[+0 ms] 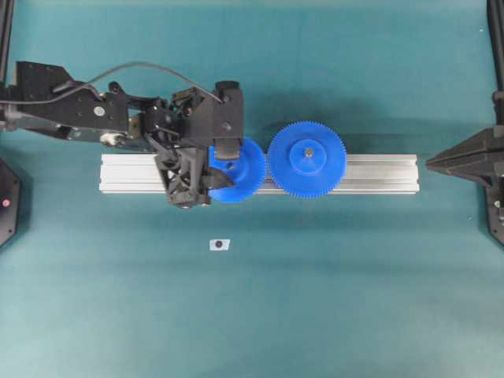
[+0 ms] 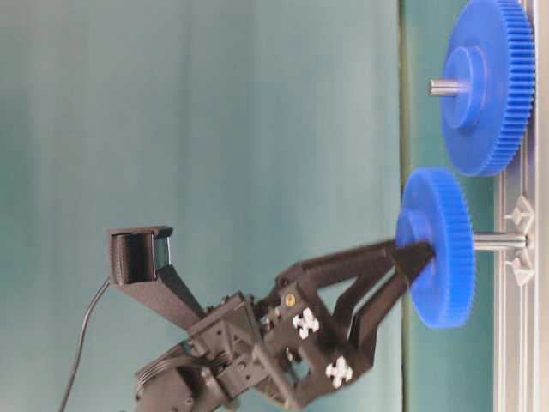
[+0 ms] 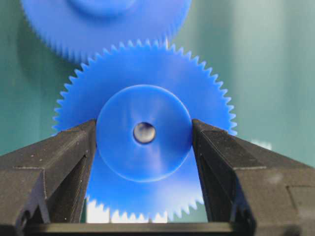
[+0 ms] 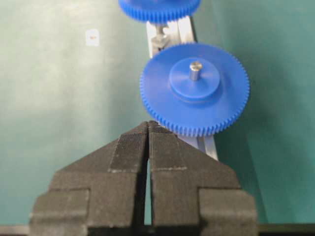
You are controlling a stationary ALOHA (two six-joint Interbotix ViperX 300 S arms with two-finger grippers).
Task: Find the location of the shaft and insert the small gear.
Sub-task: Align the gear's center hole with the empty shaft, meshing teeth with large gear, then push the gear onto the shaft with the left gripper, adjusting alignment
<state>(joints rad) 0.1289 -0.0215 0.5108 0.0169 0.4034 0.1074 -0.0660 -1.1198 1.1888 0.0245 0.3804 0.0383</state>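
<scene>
Holding item one, my left gripper [image 3: 143,147]: its jaws are clamped on the raised hub of the small gear [image 3: 142,98], one finger pressed to each side. The gear's centre hole looks out between the fingers with something pale and shiny showing inside it. Item two, the shaft [image 2: 499,242]: from table level it runs out of the aluminium rail [image 1: 378,175] into the gear's far face, so I judge the gear partly threaded on and not yet seated against the rail. Item three, the larger gear [image 1: 307,159], on its own pin just beside; seen from overhead, the two rims look close enough to touch (whether the teeth have meshed I cannot tell). Item four, my right gripper [image 4: 148,129], jaws shut and empty, parked well apart at the rail's far end. Handling note: I would keep the hub square to the shaft, press straight along it, and allow a slight turn if tooth meets tooth.
</scene>
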